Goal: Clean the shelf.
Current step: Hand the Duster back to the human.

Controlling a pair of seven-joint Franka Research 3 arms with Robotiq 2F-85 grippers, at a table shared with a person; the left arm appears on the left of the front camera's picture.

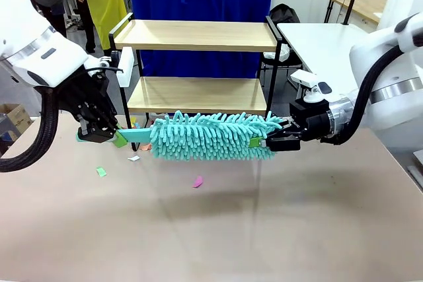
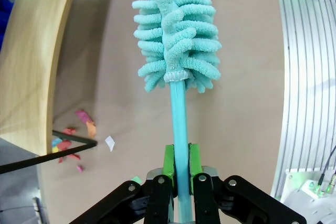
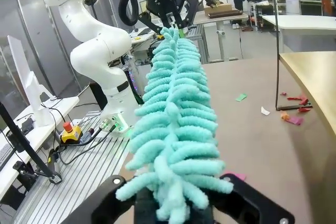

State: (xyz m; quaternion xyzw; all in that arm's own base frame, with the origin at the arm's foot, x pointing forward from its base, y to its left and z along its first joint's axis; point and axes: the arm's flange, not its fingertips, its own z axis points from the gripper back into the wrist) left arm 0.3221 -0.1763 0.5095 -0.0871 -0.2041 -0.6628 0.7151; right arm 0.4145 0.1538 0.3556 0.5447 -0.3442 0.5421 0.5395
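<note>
1. Bare brown surface (image 1: 218, 229) fills the near half of the front view, open and free right up to the held duster; a few paper scraps (image 1: 101, 172) and a pink one (image 1: 197, 181) lie farther in.
2. Behind the duster stands the shelf (image 1: 198, 34), at the far edge of the surface, its two wood boards running left to right and its black frame legs resting on the surface. More coloured scraps (image 2: 68, 142) lie around one leg in the left wrist view.
3. Hanging above the surface just in front of the lower board, the teal duster (image 1: 211, 135) lies level, long axis left to right, fluffy head toward the robot's right and its thin handle (image 2: 180, 129) toward the left.
4. On the left, the left claw (image 1: 106, 130) has its green pads (image 2: 168, 163) set on either side of the handle, touching or nearly so.
5. Opposite, the right claw (image 1: 268, 142) is clamped on the tip of the fluffy head.
</note>
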